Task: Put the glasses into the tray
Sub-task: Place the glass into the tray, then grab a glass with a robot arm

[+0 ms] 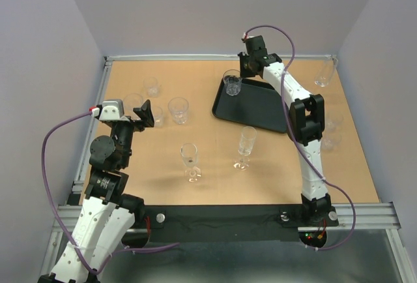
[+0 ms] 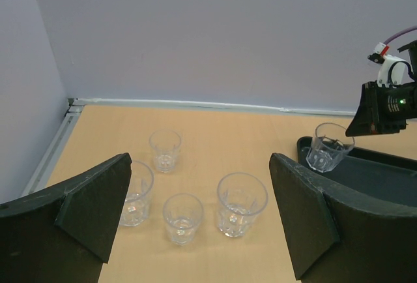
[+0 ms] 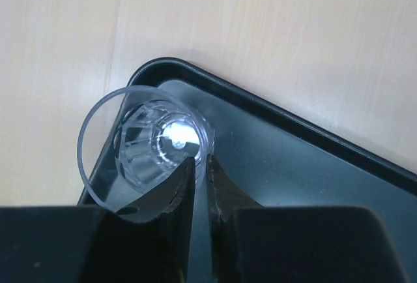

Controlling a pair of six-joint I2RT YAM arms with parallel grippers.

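Note:
A clear tumbler [image 1: 232,84] [image 3: 159,143] stands upright in the far left corner of the black tray [image 1: 260,110] [image 3: 313,165]. My right gripper [image 1: 242,69] [image 3: 201,162] straddles the tumbler's right wall, one finger inside and one outside, the jaws parted by a narrow slit. My left gripper [image 1: 144,115] [image 2: 201,165] hangs wide open and empty above several short glasses: [image 2: 165,150], [image 2: 241,203], [image 2: 182,218], and one [image 2: 135,192] partly behind its left finger. The left wrist view also shows the tumbler [image 2: 329,147] on the tray [image 2: 378,172].
Two stemmed glasses [image 1: 189,159] [image 1: 246,145] stand mid-table in front of the tray. More glasses stand by the right wall [image 1: 324,74] [image 1: 332,123], partly behind the right arm. Walls close the table at left, back and right.

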